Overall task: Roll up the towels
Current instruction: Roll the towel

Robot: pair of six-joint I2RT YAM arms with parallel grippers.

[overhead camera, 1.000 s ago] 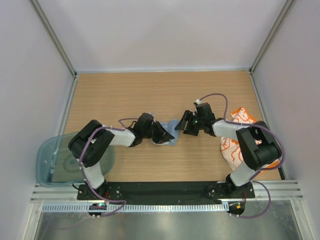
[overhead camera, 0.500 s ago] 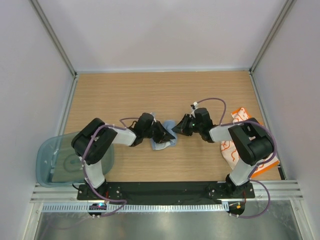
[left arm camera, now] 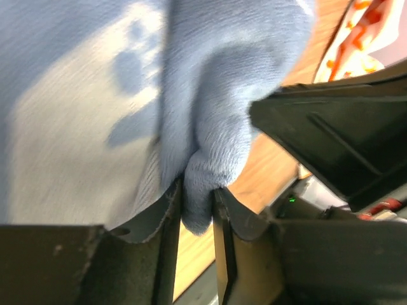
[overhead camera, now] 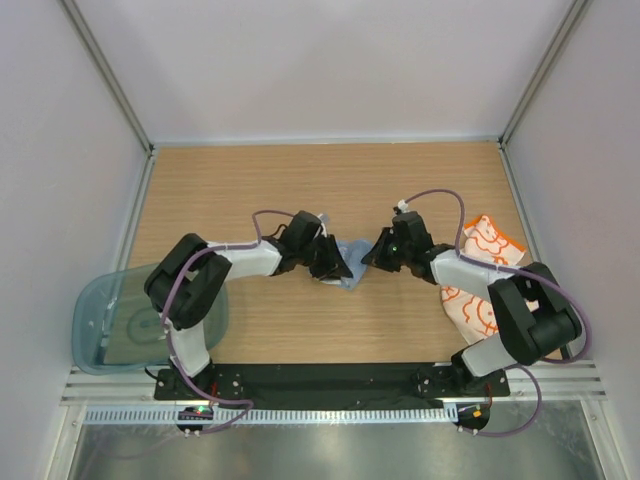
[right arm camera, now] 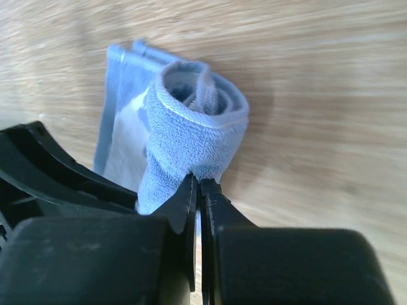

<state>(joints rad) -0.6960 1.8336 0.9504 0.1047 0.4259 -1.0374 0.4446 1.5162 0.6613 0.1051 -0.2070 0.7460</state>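
Pale blue towel [overhead camera: 351, 262]: partly rolled, lying mid-table [overhead camera: 240, 190] between the two grippers, its spiral end showing in the right wrist view. Left gripper [left arm camera: 198, 194]: clenched on a fold at the towel's left side. Right gripper [right arm camera: 199, 185]: jaws pressed together, tips touching the roll's edge; cannot tell whether any cloth is caught. Orange-and-white patterned towel [overhead camera: 472, 285]: heaped at the right edge, apart from the roll. Translucent blue-green tray [overhead camera: 92, 318]: near left corner.

Soft, fluffy cloth towel [right arm camera: 191, 127] on matt wood table [right arm camera: 331, 70].
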